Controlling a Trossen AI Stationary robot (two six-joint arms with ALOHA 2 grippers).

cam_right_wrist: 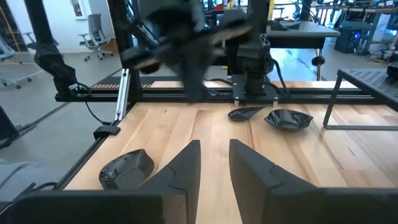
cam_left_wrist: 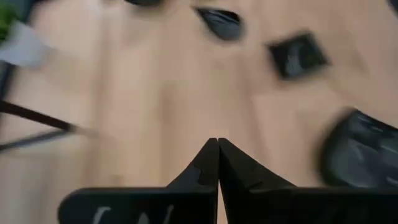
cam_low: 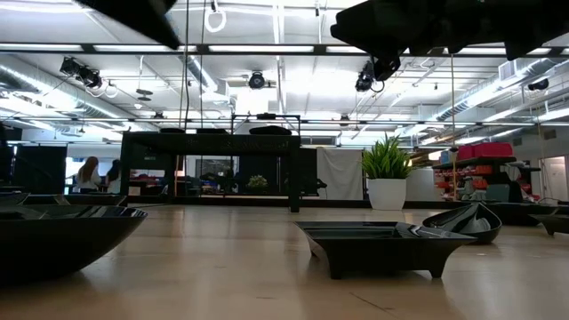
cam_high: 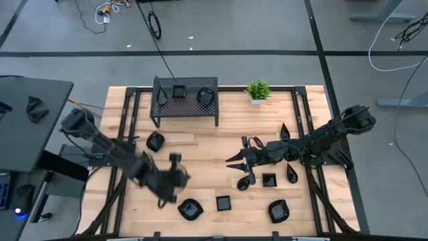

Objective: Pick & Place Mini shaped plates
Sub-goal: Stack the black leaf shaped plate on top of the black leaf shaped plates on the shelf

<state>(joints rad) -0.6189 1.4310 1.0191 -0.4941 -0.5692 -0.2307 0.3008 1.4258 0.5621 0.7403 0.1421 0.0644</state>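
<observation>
Seen from above, the left hand (cam_high: 175, 161) hangs over the near-left part of the wooden worktop (cam_high: 200, 144), its fingers (cam_left_wrist: 208, 163) pressed together with nothing between them. The right hand (cam_high: 239, 159) reaches in from the right side toward the middle of the worktop, its two fingers (cam_right_wrist: 186, 163) spread a little apart and gripping nothing that can be seen. The mini shaped plates are scattered in several places. Three sit on top of the black perforated rack (cam_high: 186, 98) at the far edge: a teardrop plate at the left, a square plate (cam_high: 178, 91) and a rounded plate (cam_high: 205, 96). A small blob-shaped plate (cam_high: 155, 141) lies on the wood just in front of the rack's left end. Along the near edge lie a rounded dish (cam_high: 190, 209), a small square dish (cam_high: 223, 203) just to its right, and a larger rounded dish (cam_high: 279, 211) further right. Below the right arm sit another square plate (cam_high: 269, 179), a teardrop plate (cam_high: 292, 173) next to it, and a leaf-shaped plate (cam_high: 285, 131) on the arm's far side. A small potted plant (cam_high: 257, 90) stands at the far edge, to the right of the rack. From worktop height, a square dish (cam_low: 378, 244) stands in the foreground, with the rack and plant behind it.
</observation>
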